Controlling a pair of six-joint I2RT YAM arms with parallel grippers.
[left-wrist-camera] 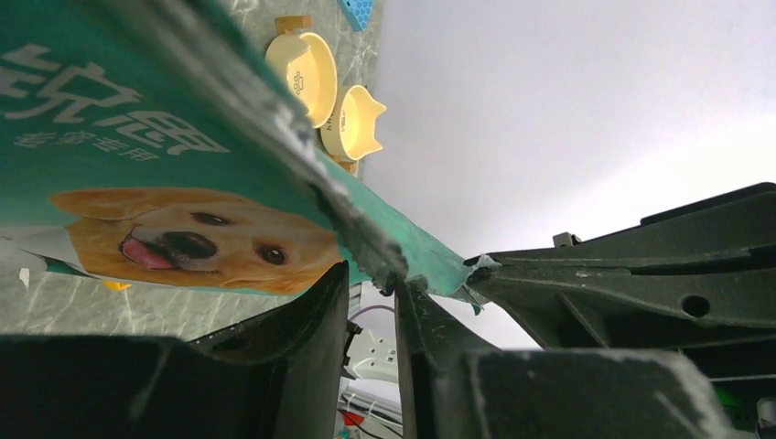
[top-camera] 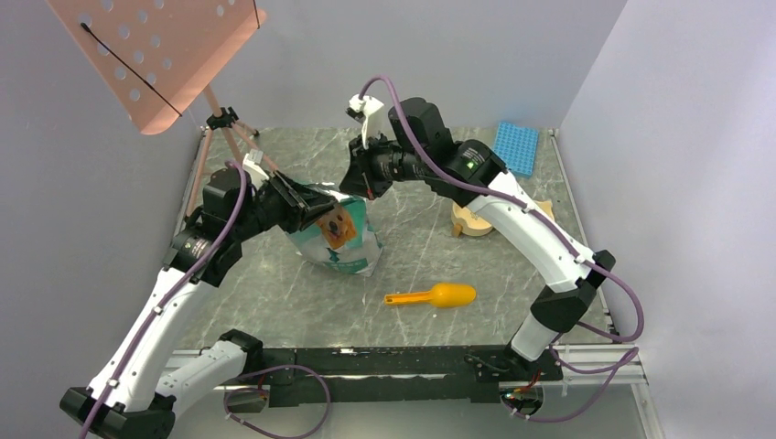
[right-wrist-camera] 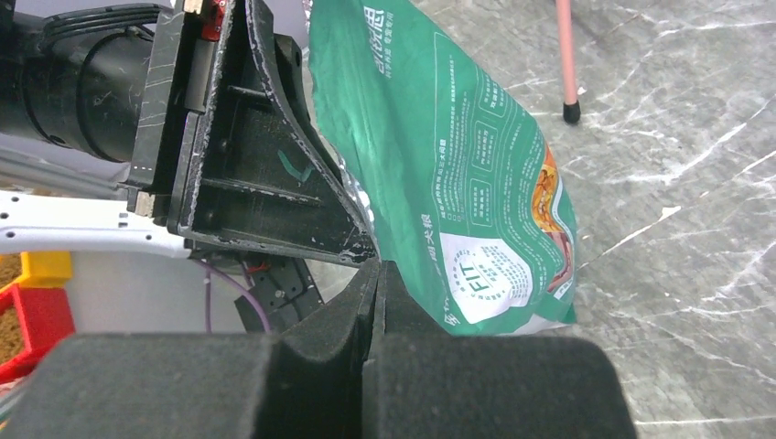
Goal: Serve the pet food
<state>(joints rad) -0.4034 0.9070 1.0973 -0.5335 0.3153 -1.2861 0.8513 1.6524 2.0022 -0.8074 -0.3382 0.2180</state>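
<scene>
No kibble shows; it is hidden inside the bag or out of view. The green-silver dog-picture bag (top-camera: 343,242) stands upright at the table's middle left. My left gripper (top-camera: 307,208) is part open at the bag's torn top edge, which sits between its fingertips in the left wrist view (left-wrist-camera: 380,279). My right gripper (top-camera: 363,187) is at the same top edge from the right. In the right wrist view (right-wrist-camera: 377,265) its jaws are pressed together on the bag's (right-wrist-camera: 458,165) silver edge. The orange scoop (top-camera: 439,295) lies on the table in front of the bag, apart from both grippers.
Two cream pet bowls (left-wrist-camera: 302,64) stand right of the bag, partly hidden under the right arm in the top view (top-camera: 471,222). A blue rack (top-camera: 517,146) lies at the back right. A pink perforated stand (top-camera: 156,55) rises at the back left.
</scene>
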